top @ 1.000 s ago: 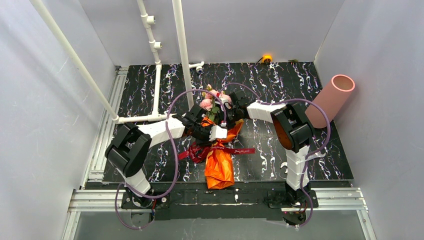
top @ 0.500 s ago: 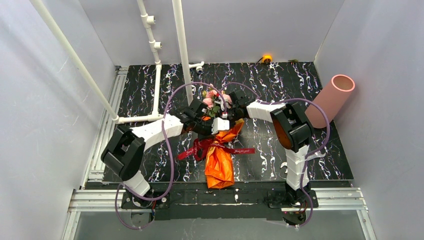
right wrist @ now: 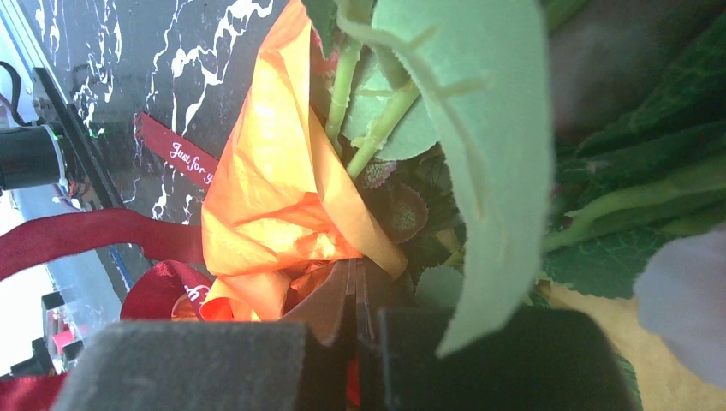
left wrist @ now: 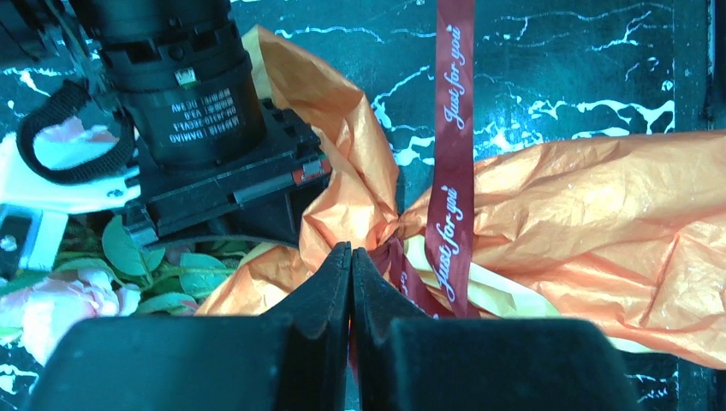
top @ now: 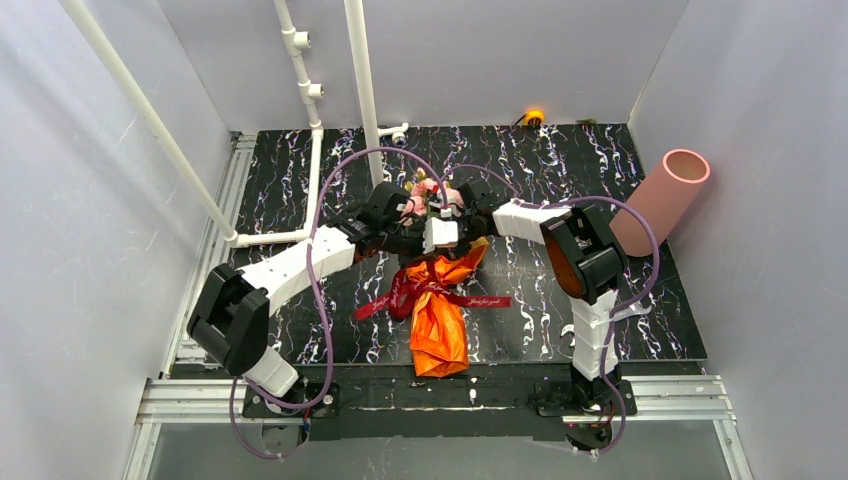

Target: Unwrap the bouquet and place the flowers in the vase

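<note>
- Top view. The bouquet (top: pixel 437 300) lies at the centre of the table (top: pixel 560 160). Its orange paper (top: pixel 440 340) tail points to 6 o'clock and the flowers (top: pixel 428 192) to 12 o'clock.
- The dark red ribbon (top: pixel 480 301) lies flat across the waist of the bundle, with ends toward 9 and 3 o'clock.
- The left arm (top: pixel 290 268) comes in from 8 o'clock and the right arm (top: pixel 580 255) from 3 o'clock. Both meet over the flower end. Neither set of fingertips can be made out here.
- The vase (top: pixel 660 200) stands at 2 o'clock by the right wall. It is tilted, with its open mouth toward 1 o'clock, and is well apart from the bouquet.
- Left wrist view. The left gripper (left wrist: pixel 351 253) has its fingers pressed together with no gap. The tips are raised well above the gathered waist of the paper and the ribbon knot. I cannot tell whether anything thin is caught between them.
- The ribbon, printed "Just for you", runs from 12 o'clock down to the waist, and the paper fans out to 3 o'clock.
- The black wrist of the right arm sits at 10 o'clock. Leaves (left wrist: pixel 141 257) and a pink rose (left wrist: pixel 47 312) lie at 8 o'clock.
- Right wrist view. The right gripper (right wrist: pixel 354 287) also has its fingers pressed together. The tips sit under the paper fold where the stems (right wrist: pixel 341 90) enter.
- A large leaf (right wrist: pixel 479 145) hangs at 1 o'clock, close to the lens. The ribbon shows at 9 o'clock.
</note>
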Robot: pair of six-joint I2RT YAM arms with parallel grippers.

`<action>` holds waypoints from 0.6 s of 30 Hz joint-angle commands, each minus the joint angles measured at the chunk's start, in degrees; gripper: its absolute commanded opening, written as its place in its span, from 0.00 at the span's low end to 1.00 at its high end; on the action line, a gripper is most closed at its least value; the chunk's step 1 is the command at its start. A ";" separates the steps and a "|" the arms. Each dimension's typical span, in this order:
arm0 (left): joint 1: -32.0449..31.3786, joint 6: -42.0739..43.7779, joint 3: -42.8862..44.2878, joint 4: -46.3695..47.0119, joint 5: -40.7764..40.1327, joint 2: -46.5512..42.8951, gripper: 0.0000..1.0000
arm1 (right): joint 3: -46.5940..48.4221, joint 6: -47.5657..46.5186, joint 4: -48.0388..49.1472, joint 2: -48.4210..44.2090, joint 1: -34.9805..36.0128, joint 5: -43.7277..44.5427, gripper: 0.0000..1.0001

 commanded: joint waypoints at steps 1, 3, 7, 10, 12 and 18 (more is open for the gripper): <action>1.74 1.73 -2.16 -1.48 0.90 -4.39 0.00 | -2.87 -5.34 -5.07 5.47 -0.68 15.84 0.01; 2.00 3.83 -3.74 -2.86 0.26 -4.84 0.00 | -2.96 -5.34 -5.13 5.38 -0.68 15.68 0.01; 2.05 1.81 -4.55 -2.41 -6.06 -3.56 0.31 | -3.00 -5.34 -5.23 5.40 -0.67 15.37 0.01; 2.01 -1.15 -6.22 3.17 -10.61 -4.78 0.31 | -2.79 -5.39 -5.33 5.45 -0.67 15.38 0.01; 2.06 -0.36 -8.46 6.28 -8.95 -6.69 0.22 | -2.66 -5.43 -5.49 5.52 -0.67 15.21 0.01; 1.72 6.78 -12.23 6.70 -1.05 -8.68 0.00 | -2.14 -5.43 -5.76 5.75 -0.68 15.02 0.01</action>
